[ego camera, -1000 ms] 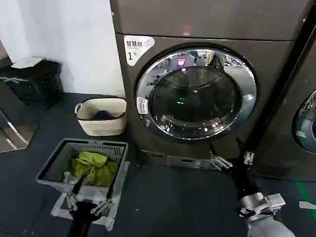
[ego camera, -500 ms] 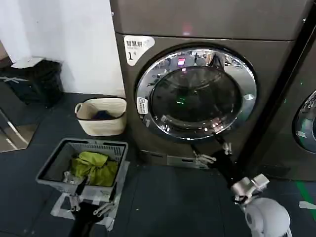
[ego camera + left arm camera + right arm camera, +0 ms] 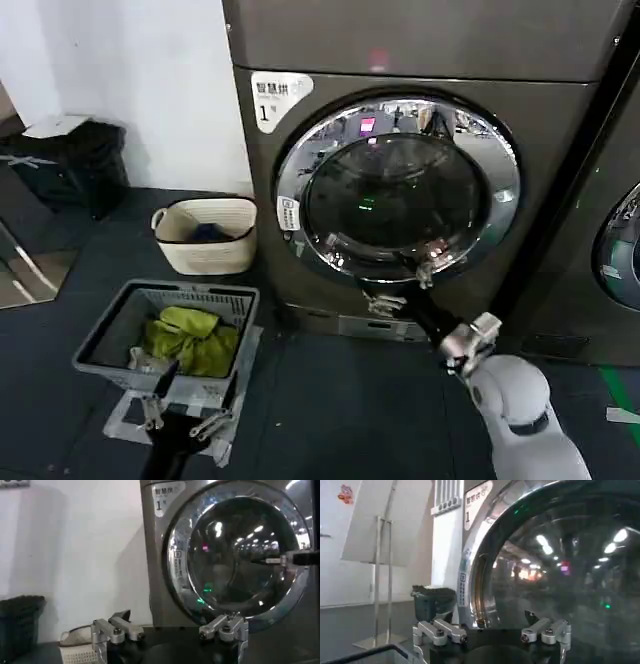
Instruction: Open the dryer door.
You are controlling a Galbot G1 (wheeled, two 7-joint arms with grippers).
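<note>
**Dryer door shut, my right gripper reaching its lower rim**

Head view: dryer door (image 3: 398, 188) is sitting closed just above my right gripper (image 3: 400, 285), which is spreading wide and empty at the chrome's lower edge. My left gripper (image 3: 185, 400) is idling over the grey basket (image 3: 105, 335).

Left wrist view: the door (image 3: 240, 555) is lying well apart.

Right wrist view: the glass (image 3: 560, 565) is looming close ahead of my parted fingers (image 3: 442, 631).

White wall (image 3: 150, 90) on the left, dark floor (image 3: 330, 400), black bin (image 3: 75, 165) sitting against that wall.
</note>
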